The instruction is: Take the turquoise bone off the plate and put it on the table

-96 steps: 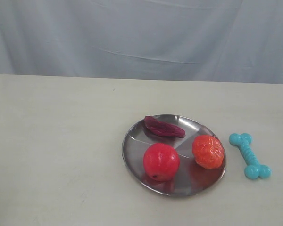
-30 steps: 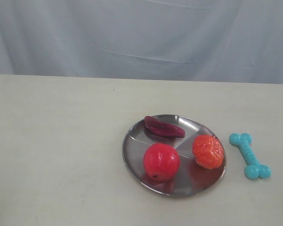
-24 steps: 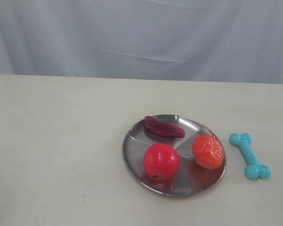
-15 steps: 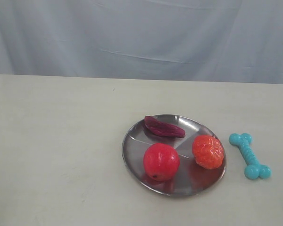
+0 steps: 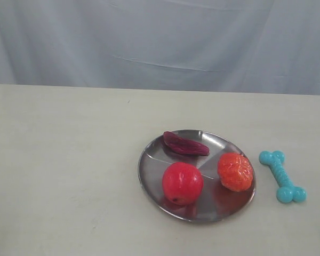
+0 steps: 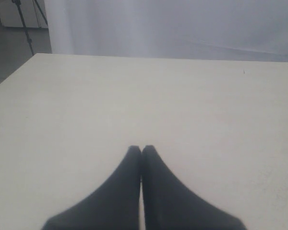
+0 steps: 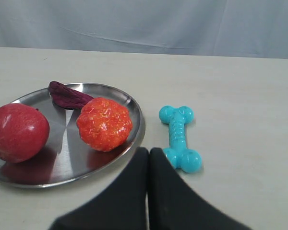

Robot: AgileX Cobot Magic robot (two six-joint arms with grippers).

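The turquoise bone (image 5: 282,176) lies flat on the cream table (image 5: 69,160), just right of the silver plate (image 5: 154,160) and apart from its rim. The right wrist view shows the bone (image 7: 179,137) beside the plate (image 7: 62,153), with my right gripper (image 7: 149,151) shut and empty, its tips close to the bone's near knob. My left gripper (image 6: 141,149) is shut over bare tabletop (image 6: 134,96), holding nothing. Neither gripper appears in the exterior view.
On the plate sit a red apple (image 5: 182,183), an orange fruit (image 5: 236,172) and a dark purple piece (image 5: 185,144). A pale blue-grey cloth (image 5: 160,42) hangs behind the table. The table's corner (image 6: 36,55) shows in the left wrist view.
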